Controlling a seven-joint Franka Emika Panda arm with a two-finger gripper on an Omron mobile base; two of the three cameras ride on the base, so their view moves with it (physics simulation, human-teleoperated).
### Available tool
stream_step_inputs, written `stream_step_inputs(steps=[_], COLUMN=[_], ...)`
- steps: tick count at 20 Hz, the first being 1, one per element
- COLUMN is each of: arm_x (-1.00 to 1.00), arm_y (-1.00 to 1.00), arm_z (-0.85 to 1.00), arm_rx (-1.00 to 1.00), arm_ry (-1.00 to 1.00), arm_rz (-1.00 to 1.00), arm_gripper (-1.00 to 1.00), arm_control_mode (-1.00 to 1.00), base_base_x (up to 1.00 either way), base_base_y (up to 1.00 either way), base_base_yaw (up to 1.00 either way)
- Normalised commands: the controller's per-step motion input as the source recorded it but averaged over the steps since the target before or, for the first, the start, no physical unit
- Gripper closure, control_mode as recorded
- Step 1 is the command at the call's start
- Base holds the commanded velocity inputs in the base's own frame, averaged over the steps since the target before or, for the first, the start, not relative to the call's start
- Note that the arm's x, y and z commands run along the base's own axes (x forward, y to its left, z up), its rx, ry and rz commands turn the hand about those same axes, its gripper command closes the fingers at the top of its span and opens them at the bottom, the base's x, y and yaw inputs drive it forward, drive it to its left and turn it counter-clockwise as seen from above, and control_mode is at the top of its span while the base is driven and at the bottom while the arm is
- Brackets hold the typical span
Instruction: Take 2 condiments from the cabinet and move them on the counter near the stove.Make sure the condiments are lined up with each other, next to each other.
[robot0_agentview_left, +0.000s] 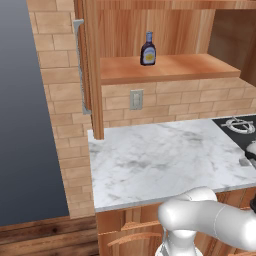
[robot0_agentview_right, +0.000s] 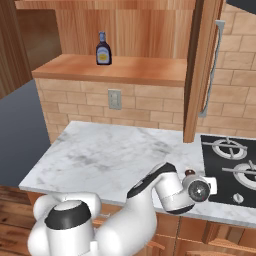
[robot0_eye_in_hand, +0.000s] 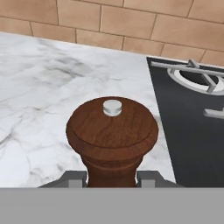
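Left base view: blue-capped bottle (robot0_agentview_left: 148, 49) stands upright on the cabinet (robot0_agentview_left: 170, 69) shelf, top centre of frame, untouched. Door with grey handle (robot0_agentview_left: 80, 65) hangs open at upper left. Marble counter (robot0_agentview_left: 160, 160) fills the middle; stove (robot0_agentview_left: 239, 131) corner sits at right edge. White arm (robot0_agentview_left: 210, 222) crosses the lower right and runs off frame toward the stove side.

Right base view: same bottle (robot0_agentview_right: 103, 49) at upper left on the shelf, well apart from everything below. Wall outlet (robot0_agentview_right: 115, 99) on the brick under it. Arm (robot0_agentview_right: 155, 200) bends along the counter's (robot0_agentview_right: 110, 155) front edge at bottom centre, its wrist ending just beside the stove (robot0_agentview_right: 231, 167) at lower right. Small brown knob with pale tip visible at the wrist end (likely the brown pepper grinder's top, too small to be sure).

Hand view: brown pepper grinder (robot0_eye_in_hand: 112, 140) fills the lower centre, upright, silver stud on its top, its neck clamped between the two fingertips, gripper (robot0_eye_in_hand: 112, 178) closed on it. Counter (robot0_eye_in_hand: 48, 96) lies behind at left, stove (robot0_eye_in_hand: 192, 127) at right, brick wall across the top. Grinder sits over marble just left of the cooktop edge, so this looks like the placing step: held upright to set it down near the stove. Whether its base touches the counter, cannot tell. Second condiment remains to be fetched and lined up alongside.
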Motion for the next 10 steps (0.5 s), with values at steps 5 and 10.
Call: stream_step_inputs(steps=[5,10], arm_x=[0.00,0.00], arm_y=[0.00,0.00], arm_z=[-0.05,-0.03], arm_rx=[0.00,0.00], arm_ry=[0.00,0.00], arm_rz=[0.00,0.00], arm_gripper=[1.00,1.00], arm_control_mode=[-1.00,-1.00], base_base_x=[0.00,0.00], base_base_y=[0.00,0.00], base_base_yaw=[0.00,0.00])
